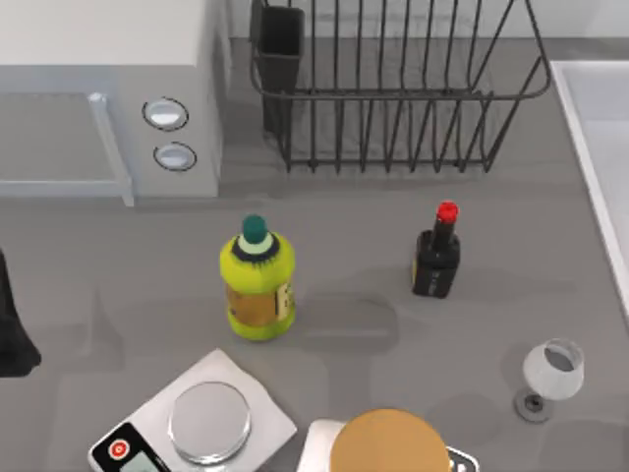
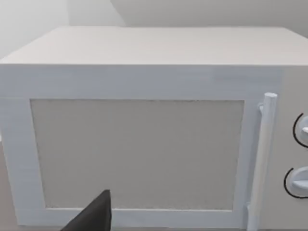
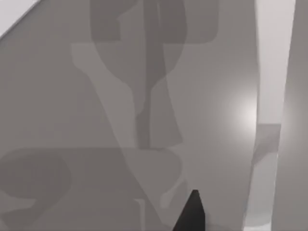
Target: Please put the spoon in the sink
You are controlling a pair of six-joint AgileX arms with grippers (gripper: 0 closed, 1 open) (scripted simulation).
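the sink [image 1: 601, 147] lies at the counter's [image 1: 373, 315] right edge, partly in view. a spoon i cannot make out. the left arm sits parked at the left edge, its hand [image 2: 94, 215] facing the microwave [image 2: 144, 139]; the right hand [image 3: 192, 214] hangs over bare counter beside the sink's rim. whether either hand is apart or together i cannot tell.

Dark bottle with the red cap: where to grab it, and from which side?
Probably the neck just under the red cap, coming down from above: the dark bottle stands upright, its neck narrower than its body, well apart from the yellow bottle and the wine glass.
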